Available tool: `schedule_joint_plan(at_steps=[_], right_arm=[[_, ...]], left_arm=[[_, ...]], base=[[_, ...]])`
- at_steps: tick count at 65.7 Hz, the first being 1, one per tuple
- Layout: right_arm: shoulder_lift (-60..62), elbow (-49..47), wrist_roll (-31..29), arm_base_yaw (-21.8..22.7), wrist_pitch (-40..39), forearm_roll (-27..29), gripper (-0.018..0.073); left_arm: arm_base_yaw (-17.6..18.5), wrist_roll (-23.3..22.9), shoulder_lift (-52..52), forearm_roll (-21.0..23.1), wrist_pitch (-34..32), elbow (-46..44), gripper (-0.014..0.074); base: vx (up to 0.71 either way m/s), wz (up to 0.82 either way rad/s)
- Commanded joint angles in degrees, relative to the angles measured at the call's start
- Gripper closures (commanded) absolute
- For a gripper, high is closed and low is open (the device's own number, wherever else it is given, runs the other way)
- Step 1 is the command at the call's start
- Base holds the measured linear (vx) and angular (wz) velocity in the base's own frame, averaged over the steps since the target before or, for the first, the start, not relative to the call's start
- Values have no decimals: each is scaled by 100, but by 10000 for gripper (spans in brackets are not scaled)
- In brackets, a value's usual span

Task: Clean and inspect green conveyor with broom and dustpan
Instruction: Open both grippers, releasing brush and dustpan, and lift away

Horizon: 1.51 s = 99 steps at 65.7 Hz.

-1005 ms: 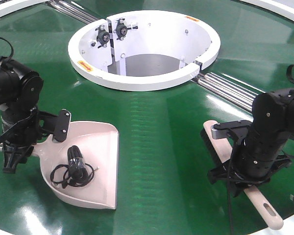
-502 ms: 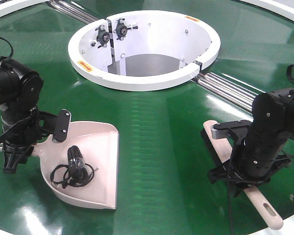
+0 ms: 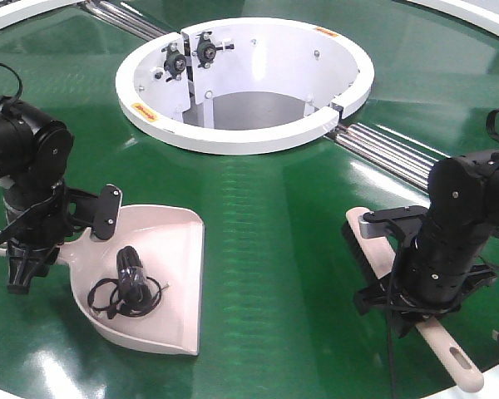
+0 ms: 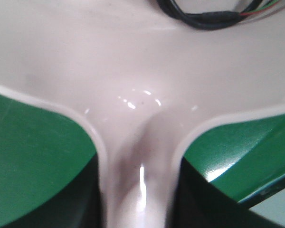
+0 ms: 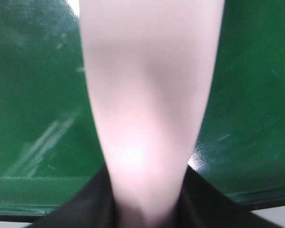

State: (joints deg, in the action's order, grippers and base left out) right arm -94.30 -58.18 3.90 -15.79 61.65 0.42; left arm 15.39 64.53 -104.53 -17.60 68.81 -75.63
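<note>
Exterior front-facing view: at the left you are watching the left claw clenching the long handle of the dustpan. The dustpan is lying flat on the green conveyor, its wide lip facing the middle of the belt. Your left wrist view is showing that handle running down between the dark jaws, pinched on both sides. The pan is looking like light, stiff, glossy plastic, so it is likely sliding easily on the shiny belt. You are best holding it on the handle close to the scoop, where it twists least.

A small coil of black cable is resting in the scoop, and a chunky black cylindrical object is lying in there with it. The white ring and silver rails are lying further back.

At the right, the right claw is grasping the broom mid-handle. The slotted end is poking out toward the near rim. It too is appearing light and rigid, with only the bristles soft.
</note>
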Motion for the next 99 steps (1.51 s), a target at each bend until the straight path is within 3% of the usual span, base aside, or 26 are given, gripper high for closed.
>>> schedule_joint_plan(at_steps=[1,18,38,48,57,73,99], right_arm=[[226,-131,-74,33,63,-42,561],[226,-131,-48,33,91,-11,548],[226,-131,-36,33,123,-11,442],[226,-131,-34,33,82,1,356],[226,-131,-8,33,41,1,246],[226,-141,16,33,-84,-42,75],[1054,-165,-3,33,-502,-42,64]], left_arm=[[20,-336,265,141,-119,-149,596],[20,-738,265,165,-259,-149,496],[1,-751,265,319,-94,-149,204],[1,-751,274,509,-42,-149,109],[1,-850,274,716,88,-149,89],[1,-1365,337,703,249,-149,90],[1,-1541,916,1119,259,-149,90]], base=[[0,0],[0,0],[0,0],[0,0],[0,0],[0,0],[0,0]])
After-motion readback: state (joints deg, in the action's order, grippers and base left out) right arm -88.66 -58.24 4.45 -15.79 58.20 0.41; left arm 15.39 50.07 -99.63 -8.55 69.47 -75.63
